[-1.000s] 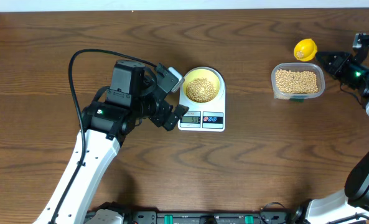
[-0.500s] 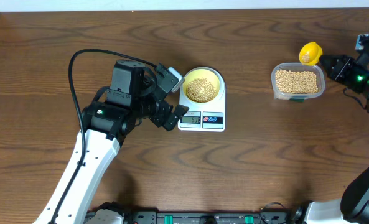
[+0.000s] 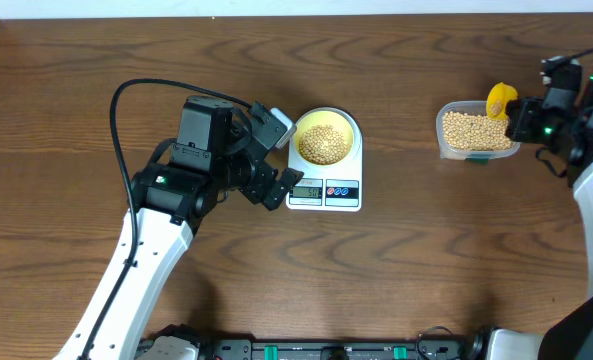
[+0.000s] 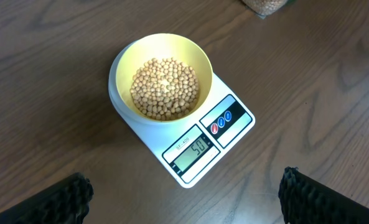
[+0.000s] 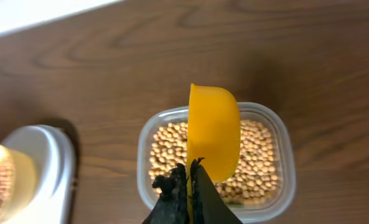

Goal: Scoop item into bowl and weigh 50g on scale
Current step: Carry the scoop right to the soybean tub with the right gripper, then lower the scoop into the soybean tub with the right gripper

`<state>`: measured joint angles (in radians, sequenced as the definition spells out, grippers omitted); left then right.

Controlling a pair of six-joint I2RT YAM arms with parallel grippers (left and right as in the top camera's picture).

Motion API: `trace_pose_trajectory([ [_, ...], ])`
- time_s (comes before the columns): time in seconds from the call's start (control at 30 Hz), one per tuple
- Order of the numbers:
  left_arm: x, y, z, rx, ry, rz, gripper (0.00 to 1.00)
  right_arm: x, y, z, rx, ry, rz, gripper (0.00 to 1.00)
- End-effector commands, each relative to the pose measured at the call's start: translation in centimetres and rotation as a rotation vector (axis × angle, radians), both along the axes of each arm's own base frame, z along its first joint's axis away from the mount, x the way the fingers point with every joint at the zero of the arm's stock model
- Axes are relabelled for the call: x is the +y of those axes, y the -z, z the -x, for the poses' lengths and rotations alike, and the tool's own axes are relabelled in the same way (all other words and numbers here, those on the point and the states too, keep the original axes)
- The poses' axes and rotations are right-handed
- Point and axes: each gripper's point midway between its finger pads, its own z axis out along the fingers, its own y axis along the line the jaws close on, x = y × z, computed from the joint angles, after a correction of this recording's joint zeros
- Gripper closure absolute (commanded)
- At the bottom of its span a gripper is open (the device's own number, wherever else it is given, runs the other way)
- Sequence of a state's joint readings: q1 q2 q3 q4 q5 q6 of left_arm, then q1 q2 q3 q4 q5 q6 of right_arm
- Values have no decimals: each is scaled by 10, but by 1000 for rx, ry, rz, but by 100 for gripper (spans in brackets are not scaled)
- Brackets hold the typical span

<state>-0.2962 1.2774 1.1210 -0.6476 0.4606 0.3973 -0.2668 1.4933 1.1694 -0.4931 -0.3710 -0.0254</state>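
Altogether: one bowl [image 4: 165,45], one scale [image 4: 235,124], one container [image 5: 288,163], one scoop [image 5: 213,127].

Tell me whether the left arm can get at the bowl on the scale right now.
Probably yes: the left tool is open beside the scale, facing the bowl, and nothing stands between them.

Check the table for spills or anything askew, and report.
Nothing stands out. The beans sit inside the bowl on the scale and inside the clear container; none lie loose on the table. The right gripper holds the yellow scoop over that container.
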Motion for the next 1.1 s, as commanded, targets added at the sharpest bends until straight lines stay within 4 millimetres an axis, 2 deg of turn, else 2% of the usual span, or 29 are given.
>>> trace_pose_trajectory([
  [0.0, 3, 1, 0, -8, 0, -13, 2, -11, 3, 2, 34, 52, 236, 98],
  [0.1, 3, 1, 0, -8, 0, -13, 2, -11, 4, 2, 55, 80, 352, 98],
  [0.23, 3, 1, 0, -8, 0, -13, 2, 1, 3, 2, 65, 70, 476, 98],
  [0.47, 3, 1, 0, -8, 0, -13, 1, 15, 5, 5, 80, 52, 495, 99],
  [0.63, 3, 1, 0, -8, 0, -13, 2, 19, 10, 8, 99, 162, 354, 99],
  [0.83, 3, 1, 0, -8, 0, -13, 2, 31, 13, 9, 116, 358, 67, 98],
  [1.07, 3, 1, 0, -8, 0, -13, 2, 31, 23, 7, 147, 525, -85, 98],
])
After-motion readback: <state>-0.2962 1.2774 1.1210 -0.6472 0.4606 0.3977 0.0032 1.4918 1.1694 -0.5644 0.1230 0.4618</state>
